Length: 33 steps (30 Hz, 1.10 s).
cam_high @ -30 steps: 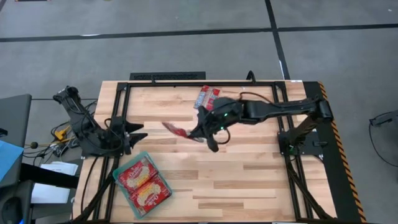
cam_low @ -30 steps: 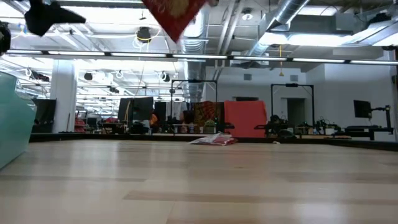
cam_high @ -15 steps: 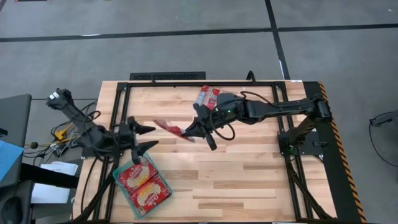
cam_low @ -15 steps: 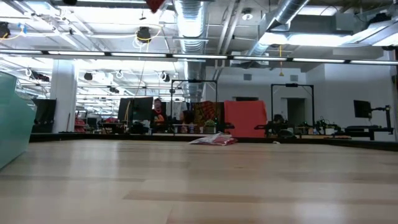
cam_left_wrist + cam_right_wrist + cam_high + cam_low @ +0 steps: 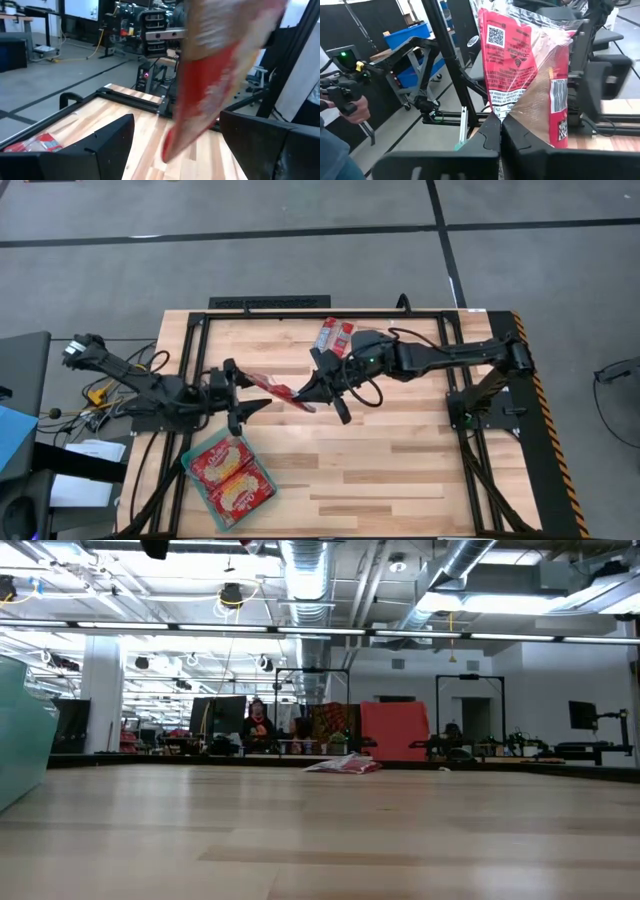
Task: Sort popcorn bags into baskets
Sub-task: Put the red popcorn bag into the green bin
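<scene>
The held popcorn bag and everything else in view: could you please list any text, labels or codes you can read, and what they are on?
None is legible.
Held popcorn bag in the right gripper: QR code, barcode, white print, too small to read.
Bags in the basket: labels too small.
Bags at the far edge: unreadable.

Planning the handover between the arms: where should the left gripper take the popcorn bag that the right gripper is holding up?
Probably the free end of the popcorn bag, coming from the left. The right gripper is shut on its other end, and the bag sticks out toward the left gripper, whose fingers stand open on either side of that end in the left wrist view. Close across the flat faces.
</scene>
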Tool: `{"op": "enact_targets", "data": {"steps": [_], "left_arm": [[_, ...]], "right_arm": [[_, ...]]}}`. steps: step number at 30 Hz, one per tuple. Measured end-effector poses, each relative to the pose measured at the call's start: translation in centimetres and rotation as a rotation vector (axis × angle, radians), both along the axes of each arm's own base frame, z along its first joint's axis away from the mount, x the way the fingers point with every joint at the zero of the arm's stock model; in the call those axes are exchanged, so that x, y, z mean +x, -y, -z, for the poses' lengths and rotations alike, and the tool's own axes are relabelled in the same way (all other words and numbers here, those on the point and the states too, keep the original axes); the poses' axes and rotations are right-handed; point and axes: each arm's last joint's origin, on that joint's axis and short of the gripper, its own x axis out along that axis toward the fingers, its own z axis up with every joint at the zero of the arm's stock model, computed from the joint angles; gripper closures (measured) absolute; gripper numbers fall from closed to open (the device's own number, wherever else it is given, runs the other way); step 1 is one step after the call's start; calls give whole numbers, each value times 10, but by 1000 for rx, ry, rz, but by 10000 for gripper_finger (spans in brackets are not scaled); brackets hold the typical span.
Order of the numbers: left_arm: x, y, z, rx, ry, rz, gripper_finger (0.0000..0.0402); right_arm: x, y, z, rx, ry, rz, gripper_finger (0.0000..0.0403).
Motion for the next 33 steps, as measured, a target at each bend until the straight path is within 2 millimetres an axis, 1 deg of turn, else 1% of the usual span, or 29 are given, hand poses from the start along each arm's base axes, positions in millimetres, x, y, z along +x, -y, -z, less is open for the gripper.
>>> {"op": "enact_targets", "data": {"steps": [4,8,11,15,19,21,24,29,31,33], "left_arm": [[3,-7,-1,10,11,25,119],[6,-13,-4,25,47,86,120],[7,-16,-6,38,66,136,136],[9,-18,-6,48,75,176,182],[9,-20,-6,59,69,165,240],[9,-21,-6,62,67,149,269],[9,-23,-6,54,65,122,313],[9,-24,-6,54,67,119,383],[9,-24,-6,48,67,115,392],[9,-24,-6,24,72,111,388]], "right_arm": [[0,-3,0,0,3,-7,396],[0,-5,-1,9,4,-12,393],[0,-5,-1,10,1,-11,385],[0,-5,-1,10,2,-10,386],[0,-1,-1,10,2,3,390],[0,0,-1,10,2,7,386],[0,2,-1,9,2,13,368],[0,4,-1,8,2,20,324],[0,7,0,7,1,24,308],[0,10,0,3,1,25,293]]}}
